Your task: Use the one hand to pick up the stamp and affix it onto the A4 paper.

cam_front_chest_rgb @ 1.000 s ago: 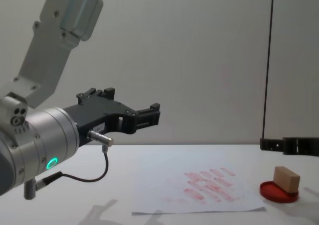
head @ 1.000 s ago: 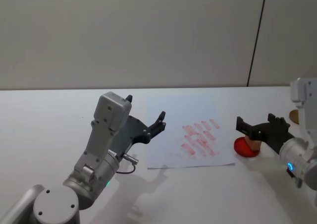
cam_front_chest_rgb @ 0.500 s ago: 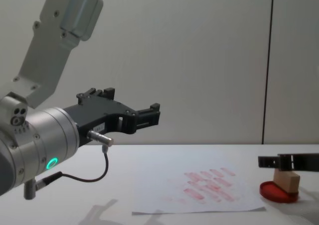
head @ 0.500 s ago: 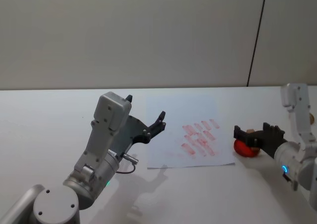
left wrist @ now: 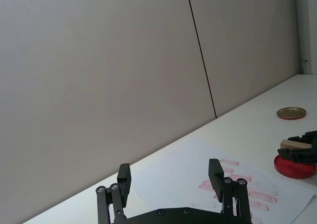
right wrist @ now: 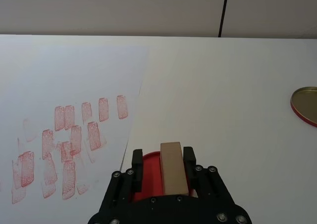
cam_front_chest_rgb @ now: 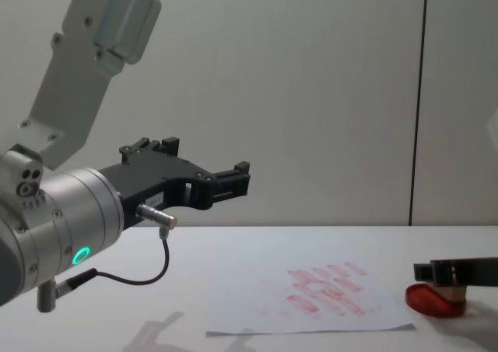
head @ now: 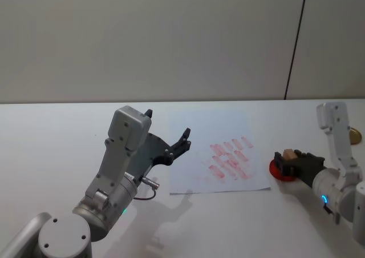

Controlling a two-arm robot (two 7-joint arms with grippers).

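Right pincer (right wrist: pixel 163 154) low at the ink pad (right wrist: pixel 151 175), jaws apart, straddling the stamp (right wrist: pixel 172 174) sitting on the pad. One jaw near or against the wood, sliver of red pad on the other side, so not clamped yet. Centre on the block, close square on its long sides, grip high enough to stay out of the ink, then lift straight up to avoid dragging the pad. A4 paper (right wrist: pixel 74 85) flat on the table (right wrist: pixel 228 100), just beside the pad. Left pincer (left wrist: pixel 169 167) idle, jaws apart, raised across the paper from the pad.
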